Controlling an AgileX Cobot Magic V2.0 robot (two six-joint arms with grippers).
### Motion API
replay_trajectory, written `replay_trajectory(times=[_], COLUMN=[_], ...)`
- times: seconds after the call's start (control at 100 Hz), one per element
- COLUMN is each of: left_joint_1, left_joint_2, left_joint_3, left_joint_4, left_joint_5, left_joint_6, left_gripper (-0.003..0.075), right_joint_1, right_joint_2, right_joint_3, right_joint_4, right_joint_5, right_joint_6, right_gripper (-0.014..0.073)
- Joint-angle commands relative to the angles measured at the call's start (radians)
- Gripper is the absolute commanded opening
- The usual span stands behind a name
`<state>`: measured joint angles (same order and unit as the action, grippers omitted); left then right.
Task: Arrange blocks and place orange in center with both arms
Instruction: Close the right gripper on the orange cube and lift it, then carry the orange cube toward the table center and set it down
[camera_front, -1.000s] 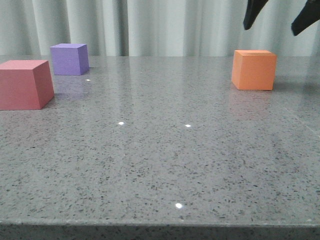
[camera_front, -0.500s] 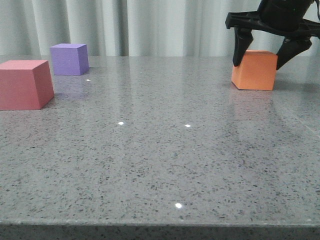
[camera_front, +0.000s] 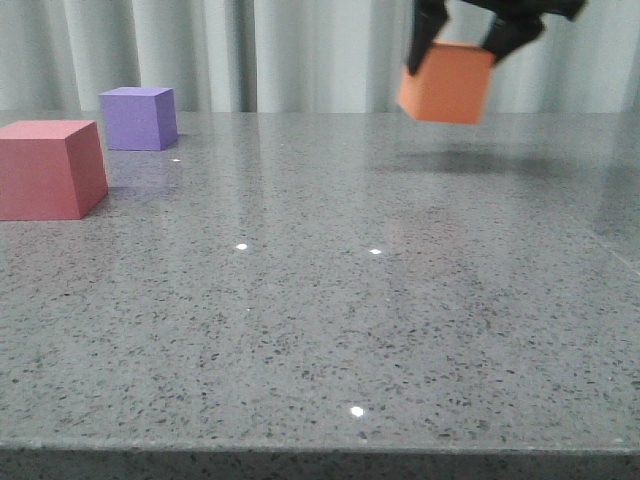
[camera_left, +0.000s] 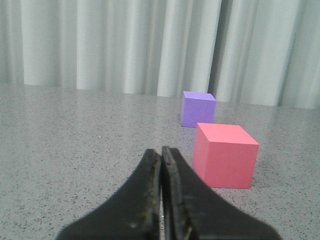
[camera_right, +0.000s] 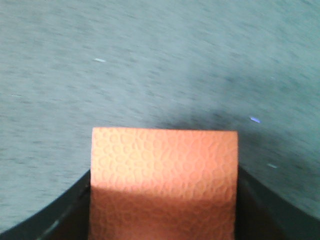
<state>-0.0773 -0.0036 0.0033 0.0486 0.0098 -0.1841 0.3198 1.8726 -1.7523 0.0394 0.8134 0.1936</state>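
Pebbled matte orange cube (camera_front: 446, 82) clamped, airborne, in right pincer (camera_front: 470, 40).

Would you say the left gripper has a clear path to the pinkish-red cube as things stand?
Probably yes: the left gripper, jaws together, faces the pinkish-red cube across bare table; it must open first.

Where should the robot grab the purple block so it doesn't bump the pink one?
Probably best to take the purple block from straight above, with the left tool closing on its two flat upright sides. It is a plain cube standing flat on the table, so those sides are parallel and easy to pinch. The pink block sits close in front of it, so a low approach from the front looks crowded.
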Motion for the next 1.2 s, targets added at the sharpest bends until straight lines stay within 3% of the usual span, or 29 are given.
replay_trajectory(times=[0.0,0.36,0.76,1.02,1.19], left_joint_1=[0.001,0.001,0.001,0.001,0.001], left_joint_2=[-0.011,-0.011,-0.011,-0.011,-0.011], left_joint_3=[0.042,0.042,0.042,0.042,0.042], left_joint_4=[-0.003,-0.003,-0.003,-0.003,-0.003], left_joint_5=[-0.077,-0.077,-0.077,-0.077,-0.077], left_joint_6=[-0.005,-0.005,-0.005,-0.005,-0.005], left_gripper=[-0.0020,-0.0020,-0.0020,-0.0020,-0.0020], right_joint_1=[0.041,0.179,0.216,0.225,0.227], right_joint_2=[-0.031,0.157,0.206,0.206,0.205], right_joint_3=[-0.078,-0.306,-0.328,-0.328,-0.330], right_joint_4=[0.002,-0.016,-0.093,-0.093,-0.093], right_joint_5=[-0.048,0.005,0.010,0.002,0.005], right_joint_6=[0.025,0.183,0.273,0.272,0.272], right_gripper=[0.0342,0.0342,0.0351,0.0602,0.0635])
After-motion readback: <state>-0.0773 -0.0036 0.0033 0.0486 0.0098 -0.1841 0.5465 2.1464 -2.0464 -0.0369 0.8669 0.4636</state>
